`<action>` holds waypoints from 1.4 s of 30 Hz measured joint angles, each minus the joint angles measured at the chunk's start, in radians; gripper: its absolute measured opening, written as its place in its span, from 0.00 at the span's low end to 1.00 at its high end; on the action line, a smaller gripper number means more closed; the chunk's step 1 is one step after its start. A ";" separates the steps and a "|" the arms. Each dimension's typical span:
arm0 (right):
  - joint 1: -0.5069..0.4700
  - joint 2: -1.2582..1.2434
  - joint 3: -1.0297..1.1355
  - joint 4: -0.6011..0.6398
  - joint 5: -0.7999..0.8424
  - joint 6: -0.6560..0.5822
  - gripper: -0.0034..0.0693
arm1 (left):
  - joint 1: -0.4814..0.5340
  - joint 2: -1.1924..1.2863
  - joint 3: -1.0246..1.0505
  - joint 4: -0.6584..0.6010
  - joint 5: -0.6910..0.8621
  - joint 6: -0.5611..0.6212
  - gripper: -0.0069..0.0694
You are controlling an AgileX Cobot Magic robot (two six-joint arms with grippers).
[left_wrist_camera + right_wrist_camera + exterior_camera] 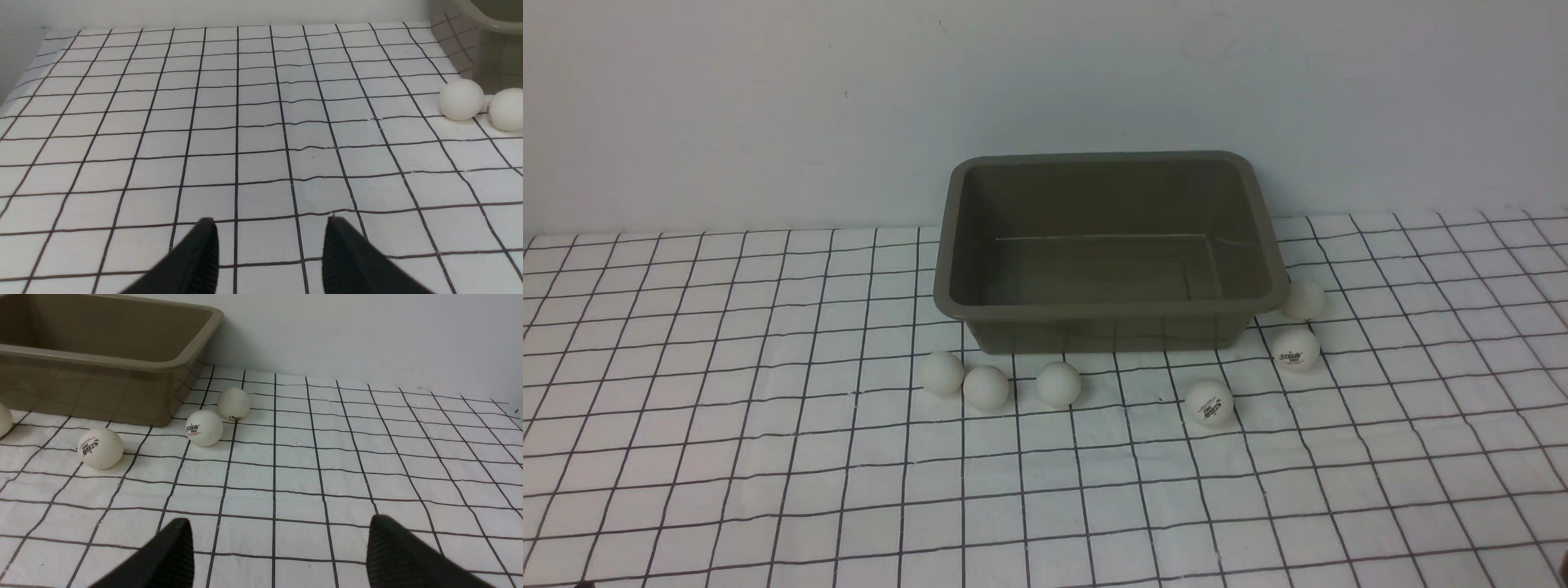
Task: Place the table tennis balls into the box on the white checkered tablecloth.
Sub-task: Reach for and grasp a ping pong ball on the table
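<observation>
Currently nothing is held, the left gripper [269, 223] with jaws narrowly apart, the right gripper [280, 521] spread wide, and all six table tennis balls [1058, 384] lie on the white checkered tablecloth [768, 490] from 7 to 4 o'clock round the box [1107, 311], so an off-centre pinch likely flicks one rolling away.

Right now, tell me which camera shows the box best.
The front view: the whole box shows there, all four rim edges and its bare floor. The right wrist view catches only the box's right part; the left wrist view shows just one corner.
</observation>
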 joint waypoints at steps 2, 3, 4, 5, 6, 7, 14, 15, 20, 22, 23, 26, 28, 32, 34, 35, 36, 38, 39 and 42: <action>0.000 0.000 0.000 0.000 0.000 0.000 0.75 | 0.000 0.000 0.000 0.000 0.000 0.000 0.51; 0.000 0.000 0.000 0.000 0.000 0.000 0.75 | 0.000 0.000 0.000 0.000 0.000 0.000 0.51; 0.000 0.000 0.000 0.000 0.000 0.000 0.75 | 0.000 0.000 0.000 0.000 0.000 0.000 0.51; 0.000 0.000 0.000 0.000 0.000 0.000 0.75 | 0.000 0.000 0.000 0.000 0.000 0.000 0.51; 0.000 0.000 0.000 0.000 0.000 0.000 0.75 | 0.000 0.000 0.000 0.000 0.000 0.000 0.51; 0.000 0.000 0.000 0.000 0.000 0.000 0.75 | 0.000 0.000 0.000 0.000 0.000 0.000 0.51; 0.000 0.000 0.000 0.000 0.000 0.000 0.75 | 0.000 0.000 0.000 0.000 0.000 0.000 0.51; 0.000 0.000 0.000 0.000 0.000 0.000 0.75 | 0.000 0.000 0.000 0.000 0.000 0.000 0.51; 0.000 0.000 0.000 0.000 0.000 0.000 0.75 | 0.000 0.000 0.000 0.000 0.000 0.000 0.51; 0.000 0.000 0.000 0.000 -0.003 0.000 0.75 | 0.000 0.000 0.000 0.000 0.000 0.000 0.51; 0.000 0.000 0.000 0.005 -0.004 0.000 0.75 | 0.000 0.000 0.000 0.000 0.000 0.000 0.51; 0.000 0.000 -0.009 0.038 0.003 0.022 0.75 | 0.000 0.000 0.000 0.000 0.000 0.000 0.51; 0.000 0.000 -0.058 0.062 0.016 0.028 0.75 | 0.000 0.000 0.000 0.000 0.000 0.000 0.51; 0.000 -0.001 -0.264 0.075 0.083 0.025 0.75 | 0.000 0.000 0.000 0.000 0.000 0.000 0.51; 0.000 -0.001 -0.358 0.058 0.150 0.025 0.75 | 0.000 0.000 0.000 0.000 0.000 0.000 0.51; 0.000 -0.001 -0.398 0.052 0.179 0.025 0.75 | 0.000 0.000 0.000 0.000 0.000 0.000 0.51; 0.000 -0.001 -0.417 0.051 0.192 0.025 0.75 | 0.000 0.000 0.000 0.000 0.000 0.000 0.51; 0.000 -0.001 -0.431 0.051 0.195 0.025 0.75 | 0.000 0.000 0.000 0.000 0.000 0.000 0.51; 0.000 -0.001 -0.432 0.051 0.192 0.025 0.75 | 0.000 0.000 0.000 0.000 0.000 0.000 0.51; 0.000 -0.001 -0.432 0.052 0.194 0.025 0.75 | 0.000 0.000 0.000 0.000 0.000 0.000 0.51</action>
